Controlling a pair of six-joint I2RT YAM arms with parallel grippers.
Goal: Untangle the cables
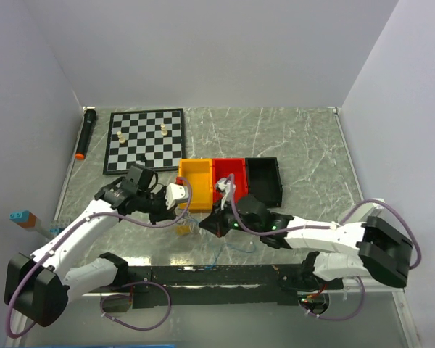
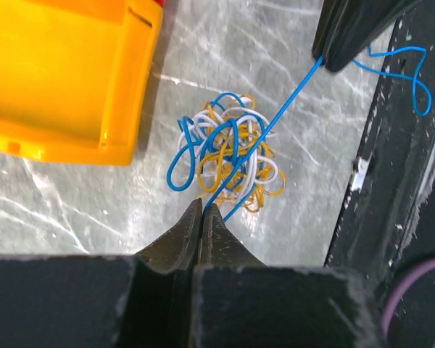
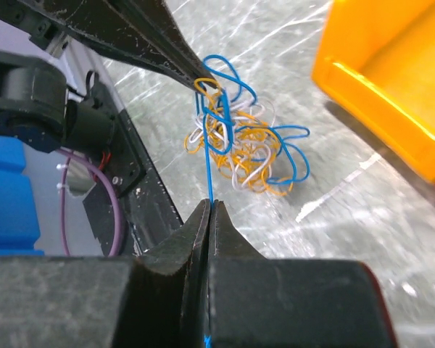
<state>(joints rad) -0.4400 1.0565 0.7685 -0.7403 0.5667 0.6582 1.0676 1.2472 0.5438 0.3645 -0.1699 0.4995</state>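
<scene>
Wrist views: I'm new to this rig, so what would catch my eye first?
A tangled ball of thin blue, white and yellow-tan wires hangs from the left gripper above the grey marble tabletop, beside a bright yellow plastic bin. The left gripper and right gripper are both shut on one blue wire, stretched straight between them.

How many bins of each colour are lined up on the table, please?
Yellow bin: 1
Red bin: 1
Black bin: 1
Total: 3
</scene>
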